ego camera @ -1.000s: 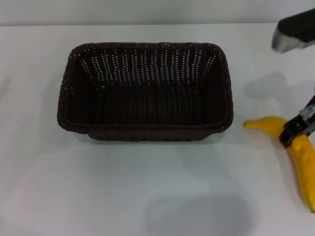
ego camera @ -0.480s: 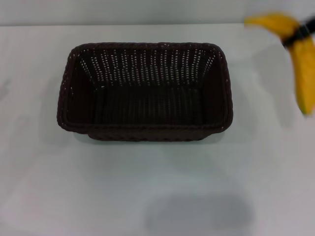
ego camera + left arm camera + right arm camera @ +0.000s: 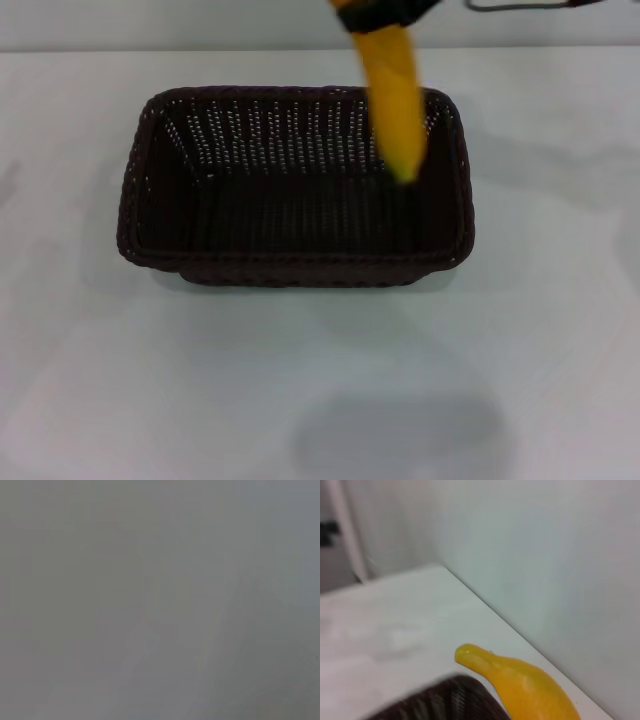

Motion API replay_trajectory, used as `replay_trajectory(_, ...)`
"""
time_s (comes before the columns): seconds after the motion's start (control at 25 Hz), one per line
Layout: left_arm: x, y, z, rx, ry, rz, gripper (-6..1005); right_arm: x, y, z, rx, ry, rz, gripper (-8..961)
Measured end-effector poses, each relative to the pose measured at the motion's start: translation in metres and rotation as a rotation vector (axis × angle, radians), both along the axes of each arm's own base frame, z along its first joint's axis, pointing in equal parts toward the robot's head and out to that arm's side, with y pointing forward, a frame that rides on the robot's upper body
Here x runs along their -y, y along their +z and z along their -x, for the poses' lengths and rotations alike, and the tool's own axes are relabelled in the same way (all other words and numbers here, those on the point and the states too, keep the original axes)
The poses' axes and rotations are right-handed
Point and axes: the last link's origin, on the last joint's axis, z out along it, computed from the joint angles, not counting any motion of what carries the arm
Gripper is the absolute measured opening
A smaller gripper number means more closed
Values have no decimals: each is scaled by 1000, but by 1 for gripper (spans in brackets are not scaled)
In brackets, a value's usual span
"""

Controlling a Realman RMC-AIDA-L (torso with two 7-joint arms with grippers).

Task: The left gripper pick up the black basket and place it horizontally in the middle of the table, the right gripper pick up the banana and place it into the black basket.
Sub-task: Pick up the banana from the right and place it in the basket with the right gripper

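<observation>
One bare stretch of the table point(image 3: 320, 400) fills the lower frame; beyond it the black basket point(image 3: 296, 270) sits at centre. The banana point(image 3: 393, 100) hangs lengthwise over the basket's upper-right interior, tip down, pinched by the right gripper point(image 3: 385, 12) at the top edge. I'd judge release needs only lowering.
</observation>
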Motion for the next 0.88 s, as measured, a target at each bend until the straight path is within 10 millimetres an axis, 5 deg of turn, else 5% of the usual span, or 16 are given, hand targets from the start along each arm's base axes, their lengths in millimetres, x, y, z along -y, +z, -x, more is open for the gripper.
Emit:
replay_trajectory(0.32, 1, -1, 0, 9, -1, -7, 750, 3, -35, -10, -110, 127, 169, 568)
replay_trajectory(0.56, 1, -4, 0, 10, 2, -8, 749, 4, -63, -31, -75, 253, 133, 583)
replay_trajectory(0.72, 4, -7, 2, 17, 10, -8, 749, 5, -59, -37, -87, 321, 61, 593)
replay_trajectory(0.88, 10, -7, 5, 30, 19, -21, 749, 3, -34, -55, -106, 343, -48, 603)
